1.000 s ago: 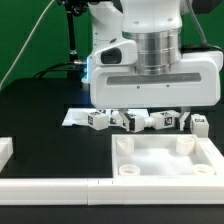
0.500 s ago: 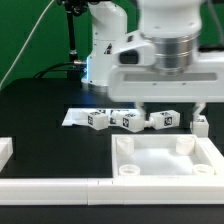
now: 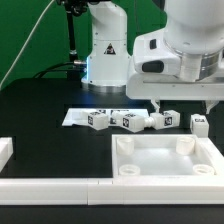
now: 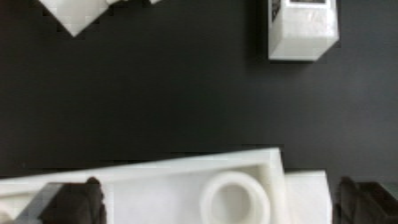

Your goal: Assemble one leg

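Four small white legs with black-and-white tags sit in a row behind the panel: one point(image 3: 97, 120), a second point(image 3: 131, 122), a third point(image 3: 163, 120), and a fourth point(image 3: 199, 125) lying end-on at the exterior view's right. The large white square panel point(image 3: 165, 160) lies in front of them. My gripper point(image 3: 190, 105) hangs open and empty above the two right-hand legs and the panel's far right corner. In the wrist view my gripper point(image 4: 222, 205) is open with a dark finger on each side; between them are the panel point(image 4: 160, 185) and its corner socket point(image 4: 231, 197), with one leg point(image 4: 302, 30) beyond.
The marker board point(image 3: 80, 116) lies behind the legs. A long white rail point(image 3: 50, 187) runs along the front, with a white block point(image 3: 5, 150) at the exterior view's left. The arm's base point(image 3: 105, 50) stands behind.
My gripper has moved to the exterior view's right and risen a little, from over the middle legs to over the right-hand legs. The legs and panel have not moved.
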`<control>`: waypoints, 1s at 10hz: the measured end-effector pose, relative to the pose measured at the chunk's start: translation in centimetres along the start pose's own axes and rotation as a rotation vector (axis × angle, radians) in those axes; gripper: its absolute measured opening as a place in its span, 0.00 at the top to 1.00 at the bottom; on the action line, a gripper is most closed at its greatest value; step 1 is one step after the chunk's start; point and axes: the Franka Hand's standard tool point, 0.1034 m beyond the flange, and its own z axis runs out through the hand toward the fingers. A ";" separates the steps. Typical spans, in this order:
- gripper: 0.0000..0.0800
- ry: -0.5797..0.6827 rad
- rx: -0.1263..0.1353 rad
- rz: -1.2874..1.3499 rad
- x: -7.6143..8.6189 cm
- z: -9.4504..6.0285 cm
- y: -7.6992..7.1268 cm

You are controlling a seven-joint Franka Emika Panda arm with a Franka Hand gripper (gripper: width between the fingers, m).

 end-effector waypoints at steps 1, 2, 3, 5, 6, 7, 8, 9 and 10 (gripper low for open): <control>0.19 -0.069 0.014 0.040 -0.3 1.1 -0.4; 0.19 -0.114 0.003 0.070 -1.1 2.5 -1.7; 0.19 -0.173 -0.004 0.100 -2.3 3.3 -3.4; 0.19 -0.193 -0.018 0.085 -2.7 3.7 -4.7; 0.19 -0.193 -0.017 0.089 -2.6 3.7 -4.5; 0.19 -0.193 -0.017 0.089 -2.6 3.7 -4.5; 0.19 -0.194 -0.017 0.089 -2.6 3.7 -4.5; 0.19 -0.189 -0.017 0.087 -2.6 3.8 -4.7; 0.19 -0.147 -0.014 0.061 -2.2 5.0 -5.7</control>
